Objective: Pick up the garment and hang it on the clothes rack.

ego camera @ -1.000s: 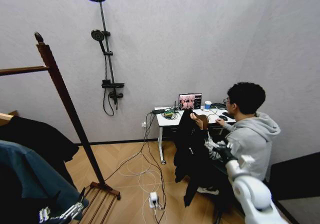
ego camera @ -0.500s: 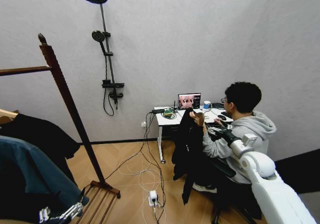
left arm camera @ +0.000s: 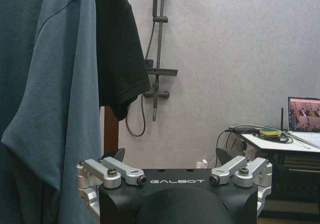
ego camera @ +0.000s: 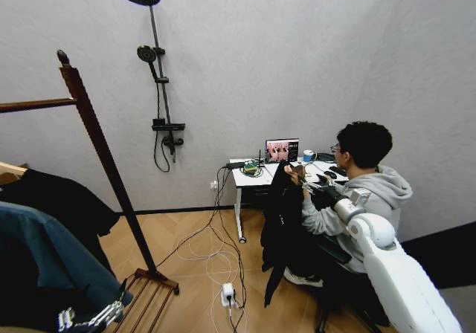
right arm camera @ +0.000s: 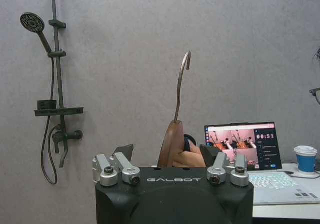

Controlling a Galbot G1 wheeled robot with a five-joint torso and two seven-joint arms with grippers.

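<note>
Two grippers, one hanger not yet in my grasp

Starting at my left: the tall dark red-brown wooden clothes rack (ego camera: 95,144) stands there with its knob-topped post and horizontal rod. A teal-blue shirt (ego camera: 41,255) and a shorter black top (ego camera: 56,203) hang on it already. My left gripper (left arm camera: 169,160) is parked low beside those clothes, jaws spread wide and holding nothing.

Further right, past the white desk (ego camera: 249,175) with its open laptop (ego camera: 282,150), a seated person in a grey hoodie holds up the garment, a long black soft-fabric jacket (ego camera: 281,221). It hangs on a brown wooden hanger with a metal hook (right arm camera: 176,114), with a hand (right arm camera: 192,159) at the hanger's neck.

My right gripper (right arm camera: 167,153) is stretched out toward that hanger. Its jaws are open, one on each side of the hanger's wooden neck, and I cannot tell whether either pad touches it.

I judge this to be the pick-up step, right at the handover. The next move calls for closing squarely on the neck below the hook, clear of the person's fingers, and having a firm hold before the jacket's weight comes onto me. After that comes the carry across to the rod on my left.
</note>
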